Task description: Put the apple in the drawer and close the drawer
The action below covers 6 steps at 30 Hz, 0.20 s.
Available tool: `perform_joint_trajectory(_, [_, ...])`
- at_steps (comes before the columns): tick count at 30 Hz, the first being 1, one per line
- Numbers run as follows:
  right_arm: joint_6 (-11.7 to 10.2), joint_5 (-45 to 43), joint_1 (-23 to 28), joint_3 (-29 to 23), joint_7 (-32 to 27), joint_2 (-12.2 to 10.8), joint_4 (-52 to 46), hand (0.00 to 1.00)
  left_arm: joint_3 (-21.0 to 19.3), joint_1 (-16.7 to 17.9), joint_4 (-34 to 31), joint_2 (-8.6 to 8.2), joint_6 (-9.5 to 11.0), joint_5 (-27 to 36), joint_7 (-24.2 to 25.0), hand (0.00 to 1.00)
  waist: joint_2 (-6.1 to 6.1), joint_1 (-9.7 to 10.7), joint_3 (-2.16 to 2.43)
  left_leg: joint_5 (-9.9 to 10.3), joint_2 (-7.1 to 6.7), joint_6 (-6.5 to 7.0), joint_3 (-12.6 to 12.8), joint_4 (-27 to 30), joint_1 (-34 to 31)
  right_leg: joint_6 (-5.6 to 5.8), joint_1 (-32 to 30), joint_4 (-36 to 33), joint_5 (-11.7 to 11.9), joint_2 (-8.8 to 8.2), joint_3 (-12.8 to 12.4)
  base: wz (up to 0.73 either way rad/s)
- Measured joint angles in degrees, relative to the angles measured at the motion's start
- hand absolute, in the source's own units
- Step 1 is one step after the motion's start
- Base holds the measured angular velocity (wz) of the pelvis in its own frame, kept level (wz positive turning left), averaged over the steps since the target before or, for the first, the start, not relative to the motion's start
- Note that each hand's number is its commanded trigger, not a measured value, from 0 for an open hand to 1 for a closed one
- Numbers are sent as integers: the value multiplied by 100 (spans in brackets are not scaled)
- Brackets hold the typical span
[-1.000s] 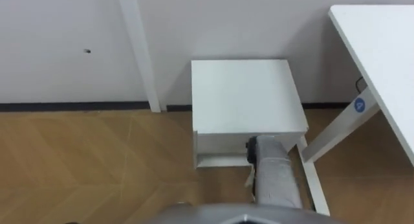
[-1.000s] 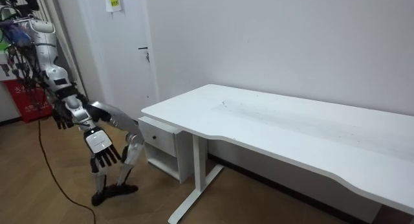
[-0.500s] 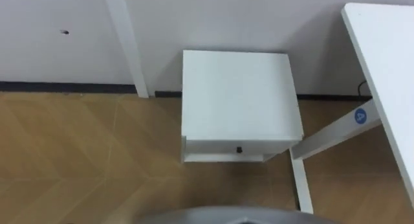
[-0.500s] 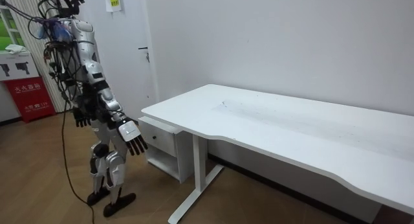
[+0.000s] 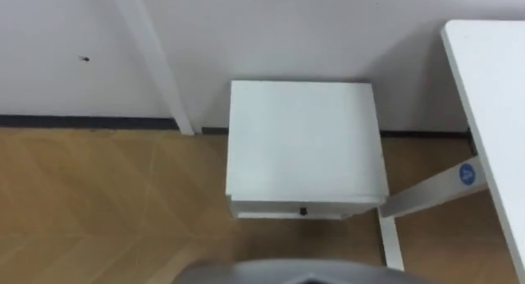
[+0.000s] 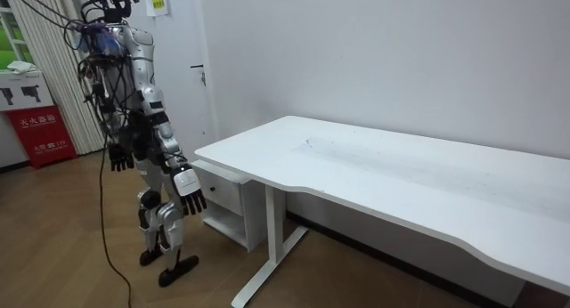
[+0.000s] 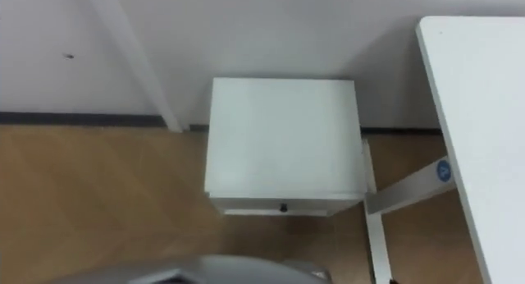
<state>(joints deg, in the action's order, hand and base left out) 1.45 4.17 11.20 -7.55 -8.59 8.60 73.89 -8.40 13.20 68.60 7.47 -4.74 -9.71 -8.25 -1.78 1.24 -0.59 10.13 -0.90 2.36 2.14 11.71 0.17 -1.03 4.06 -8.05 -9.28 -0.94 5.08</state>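
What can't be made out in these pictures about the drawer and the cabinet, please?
- Inside of the drawer: eye views, covered by the cabinet top.
- Whether the drawer sits flush: room view, too small, partly behind the right hand.
- Far end of the desk: eye views, cut off by the right edge.

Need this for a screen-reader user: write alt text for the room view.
The robot stands upright on the wood floor facing a small white cabinet beside a white desk, its drawer pushed in. Its left hand and right hand hang open, holding nothing.
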Motion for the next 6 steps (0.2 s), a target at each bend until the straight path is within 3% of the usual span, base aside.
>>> perform_joint_trajectory(6, [126,-53,19,2,158,-1,52,0,2,46,15,6,-70,2,181,0,-23,2,-9,80,9,-63,5,-21,139,-33,16,-185,-195,15,15,0])
